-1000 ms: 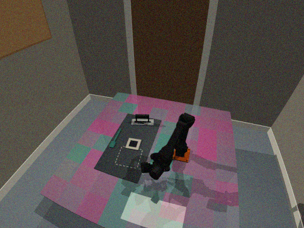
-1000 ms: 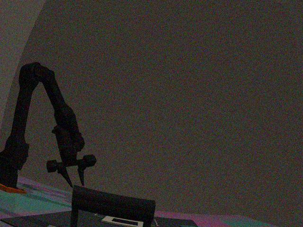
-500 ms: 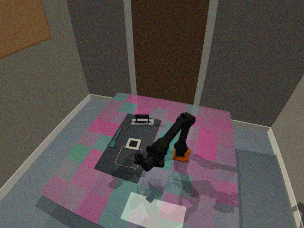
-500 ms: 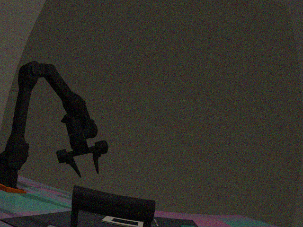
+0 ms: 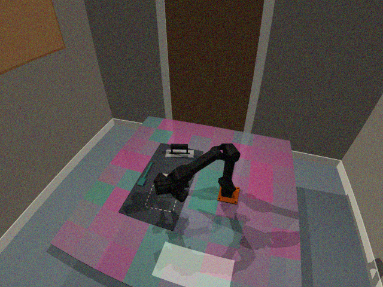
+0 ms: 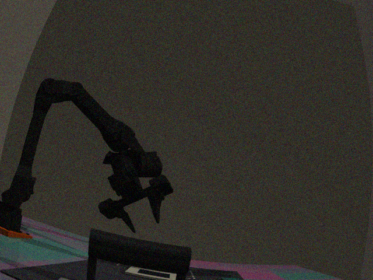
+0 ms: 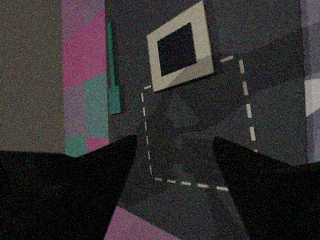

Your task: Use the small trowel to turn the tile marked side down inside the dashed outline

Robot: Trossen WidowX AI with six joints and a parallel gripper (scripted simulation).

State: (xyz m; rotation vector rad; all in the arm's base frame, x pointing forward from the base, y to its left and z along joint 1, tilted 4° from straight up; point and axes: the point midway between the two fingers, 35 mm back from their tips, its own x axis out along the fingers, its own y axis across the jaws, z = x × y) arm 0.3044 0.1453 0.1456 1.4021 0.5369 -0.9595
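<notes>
The small teal trowel (image 5: pixel 141 180) (image 7: pixel 114 99) lies along the left edge of the dark mat (image 5: pixel 133 208) (image 7: pixel 280 120). The cream tile (image 6: pixel 130 270) (image 7: pixel 202 40) lies on the mat with its dark square up. In the wrist view its near corner overlaps the far side of the dashed outline (image 5: pixel 159 210) (image 7: pixel 186 183); in the top view the arm hides most of it. My gripper (image 6: pixel 145 227) (image 7: pixel 174 141) is open and empty. It hangs above the mat over the outline, with the trowel to its left in the wrist view.
A larger float with a black bridge handle (image 5: pixel 179 146) (image 6: pixel 138 249) and a pale plate (image 5: pixel 168 153) stands at the mat's far end. The arm's orange base (image 5: pixel 234 197) (image 6: pixel 14 234) is right of the mat in the top view. A bright patch lies on the patchwork table (image 5: pixel 123 259).
</notes>
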